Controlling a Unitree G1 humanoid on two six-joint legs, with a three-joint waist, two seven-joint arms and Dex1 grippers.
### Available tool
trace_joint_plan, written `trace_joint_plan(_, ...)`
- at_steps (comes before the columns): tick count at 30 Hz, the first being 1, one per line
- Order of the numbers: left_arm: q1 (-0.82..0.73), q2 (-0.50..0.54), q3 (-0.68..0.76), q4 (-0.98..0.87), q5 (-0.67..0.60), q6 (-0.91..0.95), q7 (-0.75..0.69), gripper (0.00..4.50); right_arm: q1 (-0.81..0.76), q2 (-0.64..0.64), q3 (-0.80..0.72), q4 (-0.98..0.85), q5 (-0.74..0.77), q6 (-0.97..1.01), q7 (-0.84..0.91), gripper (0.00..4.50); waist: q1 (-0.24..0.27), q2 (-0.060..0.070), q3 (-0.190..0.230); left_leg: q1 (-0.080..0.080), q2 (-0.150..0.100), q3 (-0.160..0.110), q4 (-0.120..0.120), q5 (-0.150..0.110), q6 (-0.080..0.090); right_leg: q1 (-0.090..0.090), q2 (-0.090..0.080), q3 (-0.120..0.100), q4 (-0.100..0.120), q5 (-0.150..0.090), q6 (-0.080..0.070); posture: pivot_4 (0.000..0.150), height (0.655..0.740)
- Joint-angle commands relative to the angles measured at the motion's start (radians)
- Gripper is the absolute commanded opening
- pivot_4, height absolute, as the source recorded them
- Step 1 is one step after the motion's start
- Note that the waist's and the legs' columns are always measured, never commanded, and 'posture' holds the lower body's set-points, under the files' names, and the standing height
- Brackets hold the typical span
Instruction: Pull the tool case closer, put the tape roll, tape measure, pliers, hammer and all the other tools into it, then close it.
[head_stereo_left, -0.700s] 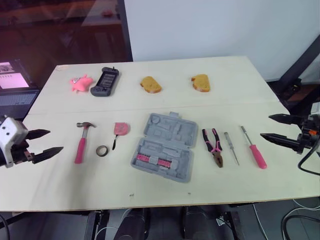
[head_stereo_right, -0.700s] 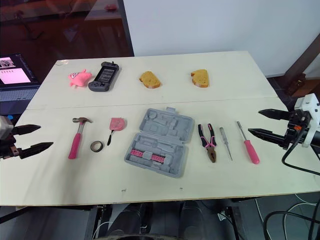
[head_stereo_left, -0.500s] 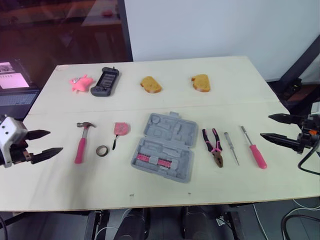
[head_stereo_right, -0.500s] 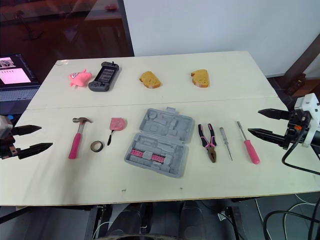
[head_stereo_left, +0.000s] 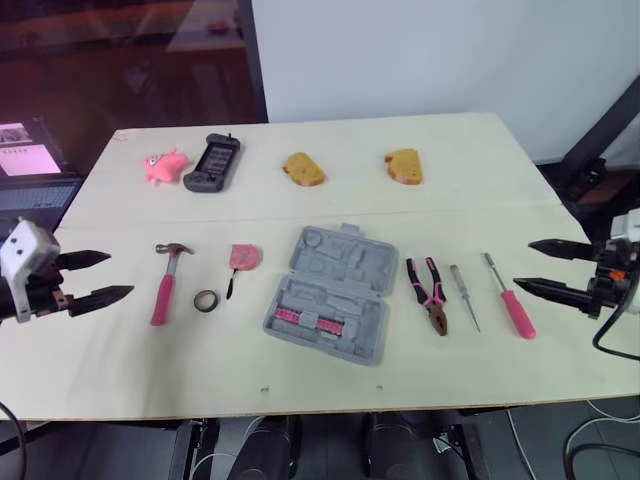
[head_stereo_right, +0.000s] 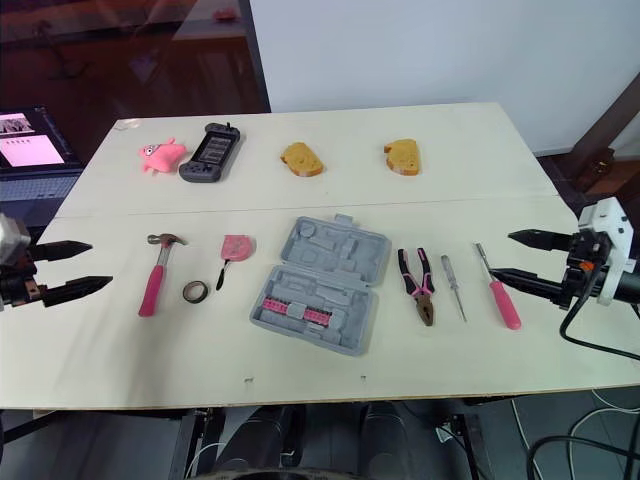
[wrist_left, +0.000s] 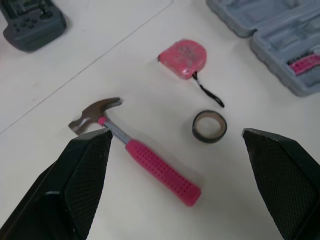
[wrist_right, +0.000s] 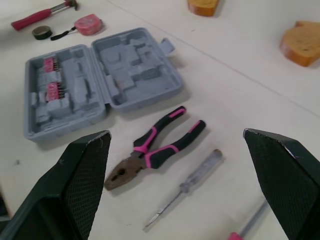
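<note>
Pale bench carries open grey tool case at centre. Left hand, fingers spread, beside hammer; right hand, fingers spread, near pink screwdriver. Pliers right of case; tape measure, tape roll left.

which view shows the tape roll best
The left wrist view: the tape roll lies close and unobstructed, its open centre plain. Both eye views show it as a small ring beside the hammer; the right wrist view catches it far off, by the tape measure.
</note>
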Motion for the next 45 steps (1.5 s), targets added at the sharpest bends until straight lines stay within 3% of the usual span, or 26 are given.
trace_joint_plan(1, -0.041, 0.023, -0.045, -0.064, -0.018, 0.036, -0.043, 4.37, 0.041, 0.01, -0.065, -0.165, 0.044, 0.06, -0.071, 4.5, 0.006, 0.0, 0.0, 0.0, 0.0, 0.0, 0.0, 0.0, 0.0, 0.0, 0.0, 0.0, 0.0, 0.0, 0.0, 0.15, 0.74)
trace_joint_plan(9, -0.157, -0.027, -0.248, -0.138, 0.058, 0.043, -0.037, 4.37, 0.178, 0.038, -0.096, -0.499, 0.122, 0.293, -0.255, 4.5, 0.014, -0.001, 0.0, -0.001, 0.0, 0.0, 0.001, 0.0, 0.0, 0.0, 0.0, 0.0, 0.0, 0.0, 0.0, 0.15, 0.74)
trace_joint_plan(12, -0.203, -0.07, -0.321, -0.157, 0.09, 0.017, -0.04, 4.37, 0.212, 0.07, -0.081, -0.623, 0.117, 0.318, -0.332, 4.5, 0.014, -0.001, 0.0, -0.001, 0.0, 0.0, 0.001, 0.0, 0.0, 0.0, 0.0, 0.0, 0.0, 0.0, 0.0, 0.15, 0.74)
trace_joint_plan(15, -0.251, -0.138, -0.39, -0.17, 0.106, -0.008, -0.048, 4.37, 0.197, 0.09, -0.025, -0.687, 0.181, 0.465, -0.425, 4.5, 0.012, -0.002, 0.0, -0.001, 0.0, 0.0, 0.001, 0.0, 0.0, 0.0, 0.0, 0.0, 0.0, 0.0, 0.0, 0.15, 0.74)
trace_joint_plan(16, -0.263, -0.155, -0.408, -0.164, 0.117, -0.026, -0.051, 3.85, 0.199, 0.095, 0.0, -0.702, 0.177, 0.469, -0.431, 4.5, 0.013, -0.002, 0.0, -0.001, 0.0, 0.0, 0.001, 0.0, 0.0, 0.0, 0.0, 0.0, 0.0, 0.0, 0.0, 0.15, 0.74)
trace_joint_plan(18, -0.293, -0.191, -0.438, -0.136, 0.131, -0.053, -0.061, 3.06, 0.187, 0.102, 0.073, -0.7, 0.149, 0.462, -0.445, 3.96, 0.012, -0.003, 0.0, -0.001, 0.0, 0.0, 0.001, 0.0, 0.0, 0.0, 0.0, 0.0, -0.001, 0.0, 0.0, 0.15, 0.74)
trace_joint_plan(19, -0.307, -0.206, -0.451, -0.119, 0.14, -0.064, -0.062, 2.45, 0.175, 0.107, 0.116, -0.685, 0.113, 0.437, -0.458, 3.59, 0.011, -0.003, 0.0, -0.001, 0.0, 0.0, 0.001, 0.0, 0.0, 0.0, 0.0, 0.0, -0.001, 0.0, 0.0, 0.15, 0.74)
trace_joint_plan(24, -0.377, -0.283, -0.531, 0.017, 0.256, -0.223, -0.017, 0.0, 0.083, 0.141, 0.295, -0.593, -0.014, 0.362, -0.494, 1.07, 0.011, -0.004, 0.0, -0.001, 0.0, 0.001, 0.001, 0.0, 0.0, 0.0, 0.0, 0.0, -0.001, 0.0, 0.0, 0.15, 0.74)
trace_joint_plan(26, -0.413, -0.326, -0.553, 0.077, 0.293, -0.272, 0.018, 0.0, 0.049, 0.148, 0.362, -0.554, -0.073, 0.326, -0.501, 0.06, 0.012, -0.005, 0.001, -0.001, 0.0, 0.001, 0.002, 0.0, 0.0, 0.001, 0.0, 0.0, -0.001, 0.0, 0.0, 0.15, 0.74)
trace_joint_plan(38, -0.666, -0.488, -0.646, 0.53, 0.49, -0.448, 0.153, 0.0, -0.148, 0.238, 0.584, -0.357, -0.253, 0.283, -0.512, 0.02, 0.009, -0.011, 0.003, -0.001, -0.001, 0.0, 0.002, 0.0, 0.001, 0.0, 0.001, -0.001, 0.0, 0.001, 0.002, 0.15, 0.74)
trace_joint_plan(45, -0.736, -0.545, -0.661, 0.695, 0.558, -0.511, 0.196, 0.0, -0.212, 0.287, 0.645, -0.268, -0.321, 0.273, -0.511, 0.02, 0.007, -0.013, 0.004, -0.001, -0.002, 0.0, 0.003, 0.001, 0.001, 0.001, 0.0, -0.001, 0.001, 0.001, 0.002, 0.15, 0.74)
